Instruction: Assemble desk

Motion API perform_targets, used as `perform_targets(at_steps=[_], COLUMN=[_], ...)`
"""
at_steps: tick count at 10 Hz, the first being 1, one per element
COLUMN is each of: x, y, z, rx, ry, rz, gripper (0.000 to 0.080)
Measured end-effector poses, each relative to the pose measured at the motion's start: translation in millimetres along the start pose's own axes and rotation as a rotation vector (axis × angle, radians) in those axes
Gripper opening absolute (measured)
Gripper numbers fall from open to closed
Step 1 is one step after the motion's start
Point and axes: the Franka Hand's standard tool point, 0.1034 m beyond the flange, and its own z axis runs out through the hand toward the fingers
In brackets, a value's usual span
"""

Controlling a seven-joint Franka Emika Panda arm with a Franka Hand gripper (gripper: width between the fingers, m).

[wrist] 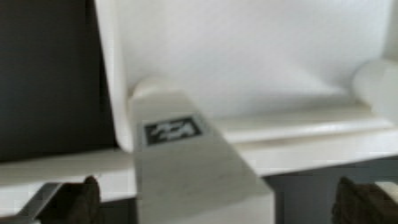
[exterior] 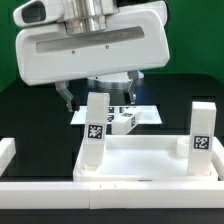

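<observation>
The white desk tabletop (exterior: 150, 158) lies flat near the front, rim up. One leg (exterior: 95, 135) with a black-and-white tag stands upright in its corner at the exterior view's left. A second leg (exterior: 202, 130) stands in the corner at the exterior view's right. My gripper (exterior: 101, 99) hovers just above the left leg, open. In the wrist view the tagged leg (wrist: 178, 140) rises between my fingertips (wrist: 61, 203), with a gap on each side of it. The tabletop (wrist: 267, 80) lies behind it. My gripper (wrist: 214, 205) holds nothing.
A loose tagged leg (exterior: 125, 122) lies behind the tabletop on the marker board (exterior: 150, 113). Low white border walls (exterior: 110, 192) run along the front and the exterior view's left. The black table (exterior: 30, 110) lies around.
</observation>
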Motion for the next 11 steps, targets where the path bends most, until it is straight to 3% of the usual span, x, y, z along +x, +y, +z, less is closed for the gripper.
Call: perform_targets(at_steps=[2,3,4,5,6,9,11], x=[3.3,3.3,3.3,3.3,4.2,4.7,13.9], y=[1.2,1.2,1.2,1.1,1.3,2.5,4.9], z=[0.0,0.0,0.1,0.1,-1.1,-0.1,-0.2], rx=[-0.009,-0.009,-0.009,-0.007,-0.007,-0.006,0.003], ry=[0.016,0.016,0.016,0.016,0.020,0.015,-0.002], rz=[-0.004,0.007,0.013,0.072,0.135,0.349,0.565], gripper=[0.0649,0.0521,0.0521,0.0378,0.0297,0.0293,0.0293])
